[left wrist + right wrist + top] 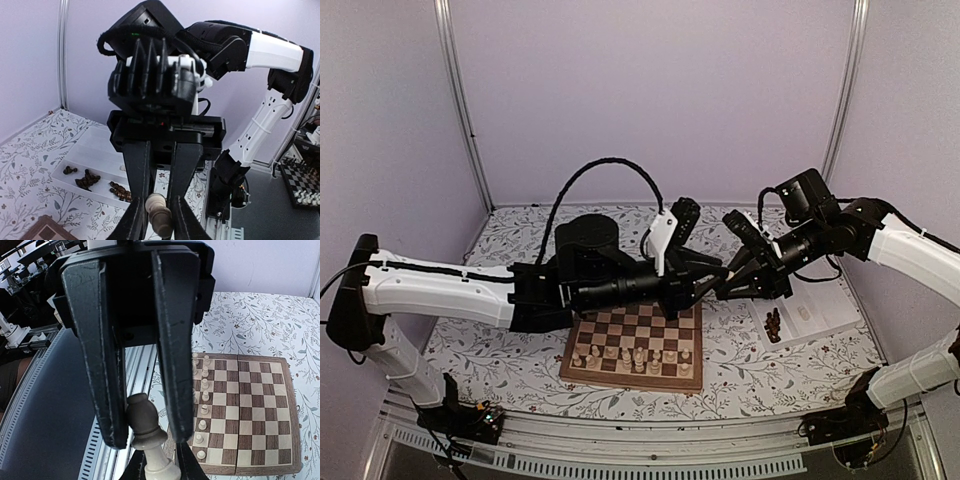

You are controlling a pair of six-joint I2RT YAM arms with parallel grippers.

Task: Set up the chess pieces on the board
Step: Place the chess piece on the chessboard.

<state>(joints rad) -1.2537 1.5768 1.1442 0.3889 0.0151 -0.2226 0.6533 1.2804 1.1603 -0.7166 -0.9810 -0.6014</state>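
**Holding one pale piece between both grippers**

On your left, the left gripper [159, 222] is closing on the head of a pale piece [145, 425], in the air near the board's [630, 384] far right corner. The right gripper [146, 440] pinches its base. Other pale pieces [630, 355] stand on the board's near rows. Dark pieces [773, 325] lie on the white tray [815, 312] at your right.

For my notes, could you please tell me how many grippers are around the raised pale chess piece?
2. The left gripper flanks the pale chess piece at its rounded head, the right gripper at its base.
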